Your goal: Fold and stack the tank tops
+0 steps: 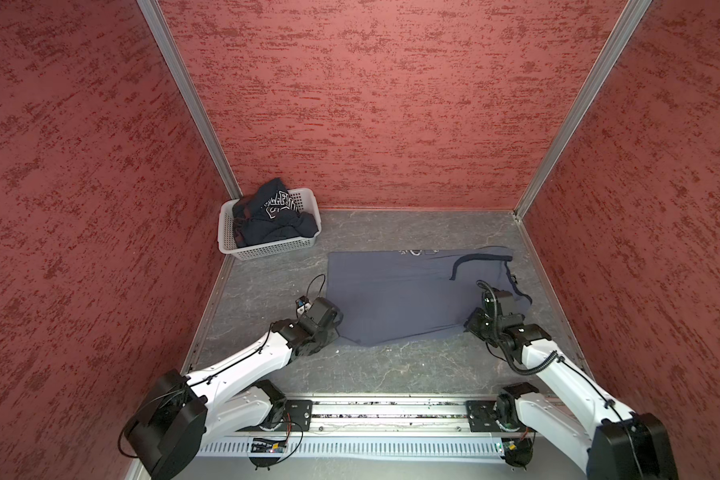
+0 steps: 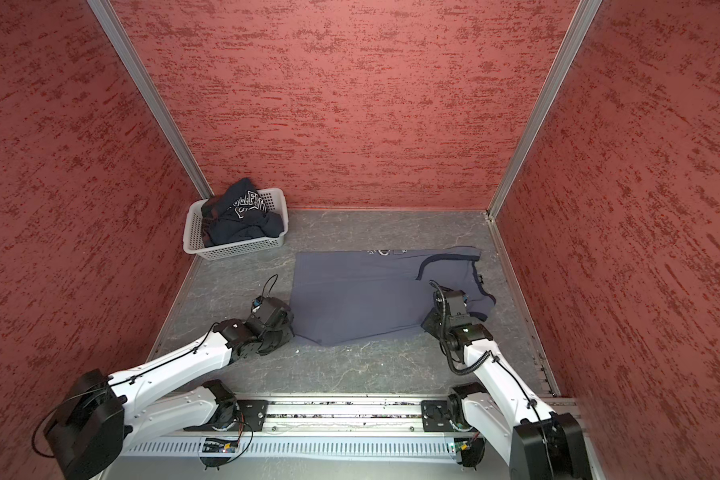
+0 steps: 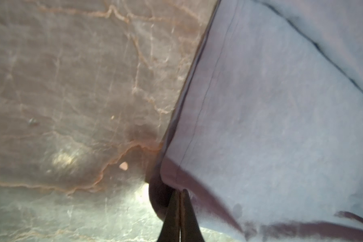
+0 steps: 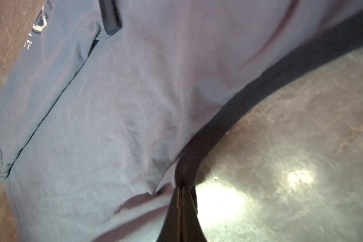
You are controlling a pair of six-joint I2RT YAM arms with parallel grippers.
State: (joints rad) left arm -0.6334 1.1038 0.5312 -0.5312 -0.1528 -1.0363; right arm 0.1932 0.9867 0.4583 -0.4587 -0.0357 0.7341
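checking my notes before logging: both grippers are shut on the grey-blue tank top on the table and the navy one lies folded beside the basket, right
Not quite: the navy tank top is not folded beside the basket; it sits bunched inside it, as both top views show. The left gripper and right gripper are indeed shut on the grey-blue tank top.

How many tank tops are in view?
2. The grey-blue tank top lies on the table, gripped by the left tool and right tool. The navy tank top sits bunched in the basket; another may hide underneath.
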